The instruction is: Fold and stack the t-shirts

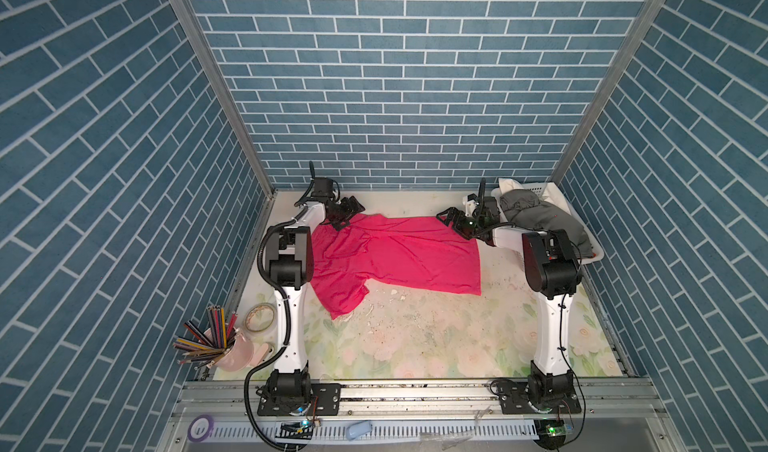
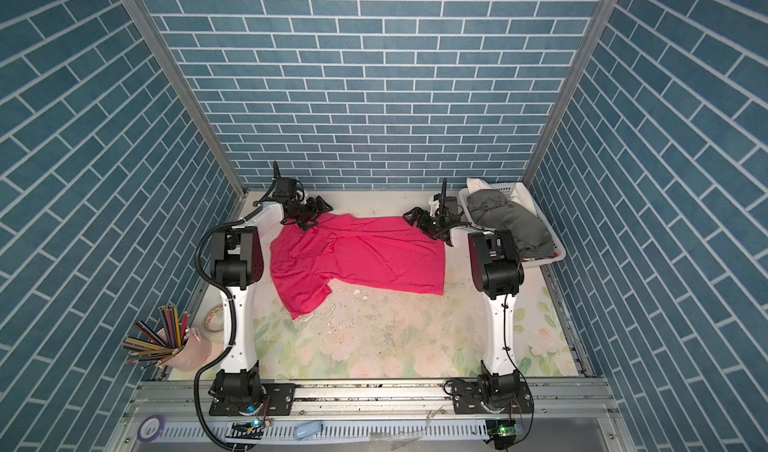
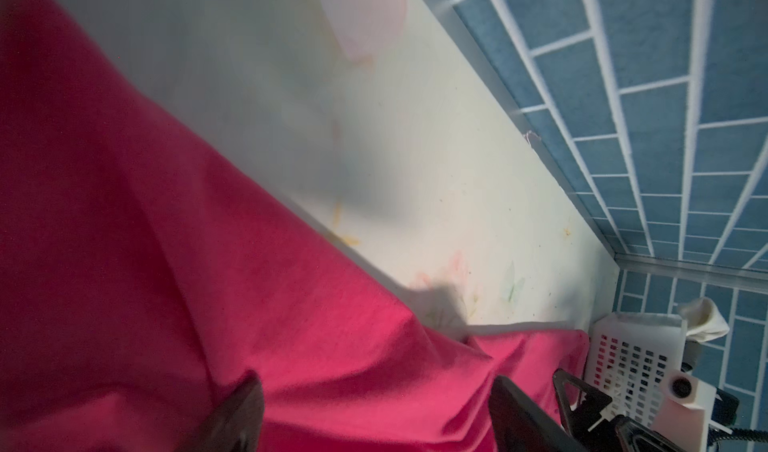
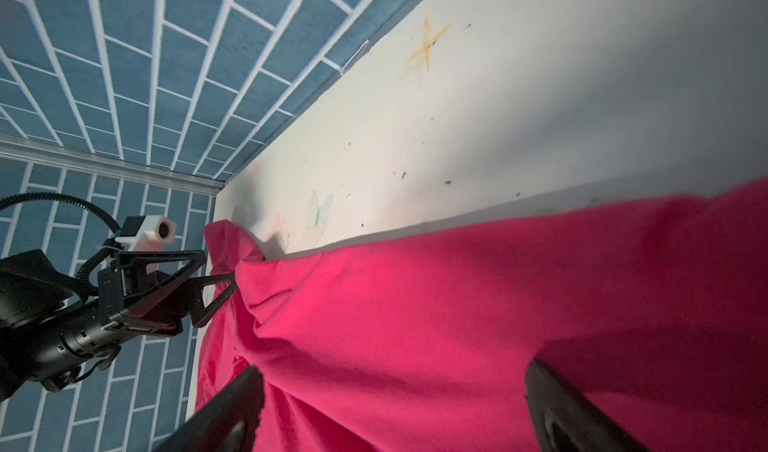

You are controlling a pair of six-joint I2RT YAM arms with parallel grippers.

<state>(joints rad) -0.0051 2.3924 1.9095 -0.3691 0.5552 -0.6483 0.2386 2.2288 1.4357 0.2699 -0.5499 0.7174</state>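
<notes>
Pink t-shirt spread on the desk, both arms stretched forward, left gripper at its 10 o'clock corner, right gripper at 2 o'clock, both jaws wide apart, seemingly gripping nothing

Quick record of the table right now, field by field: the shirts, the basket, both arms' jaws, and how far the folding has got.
pink t-shirt: spread on the table, wrinkled, one sleeve toward the near edge
left jaws: open, at the shirt's far left corner
right jaws: open, at the shirt's far right corner
basket: far right corner, holds a dark grey garment and white cloth
stack: no folded stack visible
clutter: cup of pencils and tape roll, near left
</notes>
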